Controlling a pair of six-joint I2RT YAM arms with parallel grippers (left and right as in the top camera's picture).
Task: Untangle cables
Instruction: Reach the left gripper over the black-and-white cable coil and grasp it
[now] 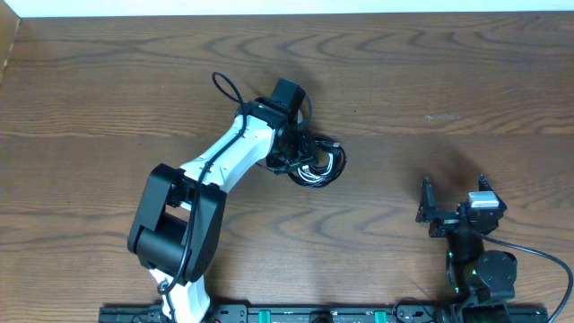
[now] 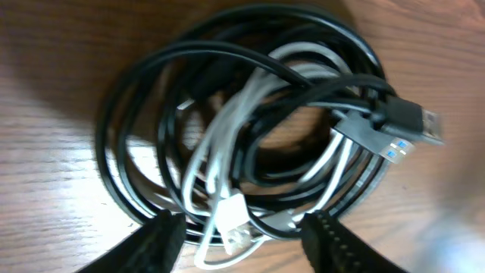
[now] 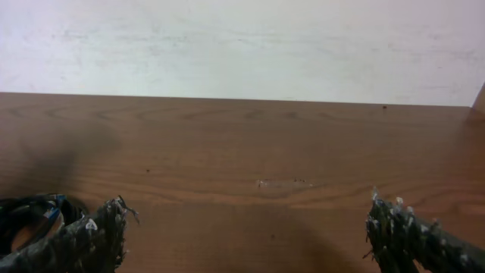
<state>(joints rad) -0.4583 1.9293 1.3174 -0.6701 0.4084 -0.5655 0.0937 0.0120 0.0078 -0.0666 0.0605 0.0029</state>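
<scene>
**Position.** The cables [image 1: 314,167] lie as one coiled knot on the bench [image 1: 430,72], directly ahead of the left fingers [image 2: 161,244]. The near arc of the coil crosses the gap between those fingers. The two black cords [image 2: 110,152] make the outer loops and the white cord [image 2: 220,125] threads through the middle. Its small white plug [image 2: 232,220] sits inside the gap, nearer the finger at the left of the wrist view. The dark plug ends [image 2: 405,121] lie at the far side of the coil, beyond the other finger.

**Fingers.** The left fingers are partly spread and straddle the near strands, with nothing seen pinched. The right fingers [image 3: 95,235] are spread wide and hold nothing. They sit over bare bench well apart from the knot, which shows only at the edge of their view.

**Handling, as judged.**
- The cords look light, limp and smooth-jacketed.
- They should sag and slide rather than hold a shape.
- Lifting one strand will likely drag neighbouring loops with it.
- The plugs are the only rigid parts, so they are the likely snag points.

**Recommended hold.** Take the white cord just behind its plug, where it lies between the left fingers. It is the shortest cord and its free end is exposed.

**Risks.** Closing here may also trap a black strand lying alongside. The right fingers will probably be needed to pin the black loops down
</scene>
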